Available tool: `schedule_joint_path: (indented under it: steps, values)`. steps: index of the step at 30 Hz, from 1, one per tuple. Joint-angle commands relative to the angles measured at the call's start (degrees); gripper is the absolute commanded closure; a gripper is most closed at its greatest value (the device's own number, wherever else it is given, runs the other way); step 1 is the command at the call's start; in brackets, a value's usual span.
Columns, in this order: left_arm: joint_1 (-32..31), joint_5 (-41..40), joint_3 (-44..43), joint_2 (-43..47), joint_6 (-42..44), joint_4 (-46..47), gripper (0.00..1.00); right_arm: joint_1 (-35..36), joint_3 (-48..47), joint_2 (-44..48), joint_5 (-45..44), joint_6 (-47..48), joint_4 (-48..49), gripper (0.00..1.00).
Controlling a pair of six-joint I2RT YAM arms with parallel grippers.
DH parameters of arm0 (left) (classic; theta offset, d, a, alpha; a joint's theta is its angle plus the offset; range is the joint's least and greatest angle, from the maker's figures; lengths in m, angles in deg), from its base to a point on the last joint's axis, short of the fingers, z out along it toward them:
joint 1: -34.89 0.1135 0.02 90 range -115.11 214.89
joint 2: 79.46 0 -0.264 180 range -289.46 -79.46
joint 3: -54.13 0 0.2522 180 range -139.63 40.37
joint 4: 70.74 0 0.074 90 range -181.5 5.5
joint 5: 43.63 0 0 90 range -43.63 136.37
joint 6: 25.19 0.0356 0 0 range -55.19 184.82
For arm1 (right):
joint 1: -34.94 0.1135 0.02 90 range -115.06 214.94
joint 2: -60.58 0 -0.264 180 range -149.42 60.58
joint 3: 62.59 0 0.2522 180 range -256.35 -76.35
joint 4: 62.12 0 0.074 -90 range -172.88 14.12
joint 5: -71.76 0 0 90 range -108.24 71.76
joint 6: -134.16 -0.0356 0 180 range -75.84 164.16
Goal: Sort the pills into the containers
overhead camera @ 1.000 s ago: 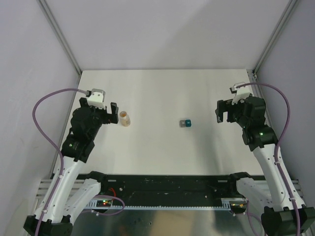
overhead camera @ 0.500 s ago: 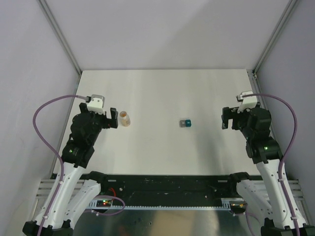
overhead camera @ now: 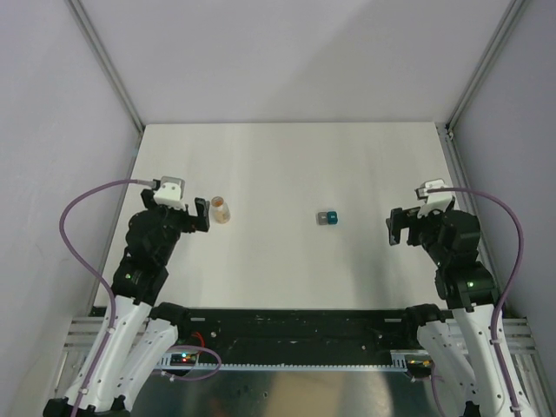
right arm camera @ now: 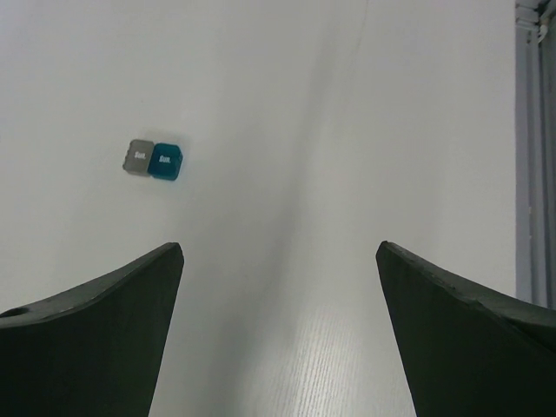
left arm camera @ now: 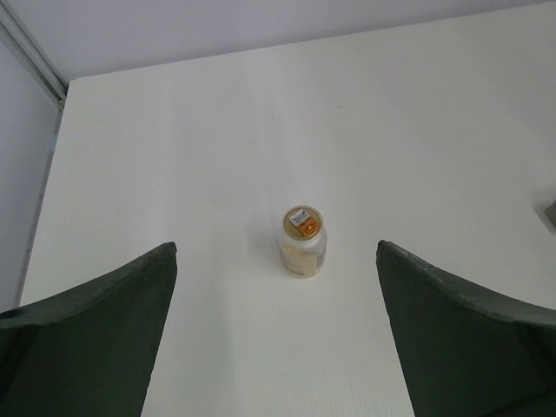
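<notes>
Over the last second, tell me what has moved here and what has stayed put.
Both arms drew back toward the near edge of the table. The left gripper slid back and is still just left of the amber vial. The right gripper retreated and drifted slightly outward, away from the teal box. Both grippers stayed open and empty, so nothing was grasped or released. The vial and box have not moved.

The left arm (overhead camera: 152, 239) and right arm (overhead camera: 452, 248) had white lower links and black upper joints. A green light (overhead camera: 128, 276) glowed on each. A purple cable (overhead camera: 87, 196) looped to a pale camera block (overhead camera: 170, 188) at each wrist. The fingers (left arm camera: 95, 339) were dark grey-green, broad and tapering.
</notes>
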Motion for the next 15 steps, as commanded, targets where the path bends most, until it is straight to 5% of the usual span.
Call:
schedule_joint_path:
  steps: [1,15]
  values:
    - [0.48,1.97,1.82,0.96,-0.01,5.34,0.00,-0.29,2.15,0.73,1.64,1.14,2.13,0.00]
    - [0.98,1.63,6.14,2.36,1.90,10.84,0.00,-0.98,3.97,3.30,1.11,3.27,2.32,0.01]
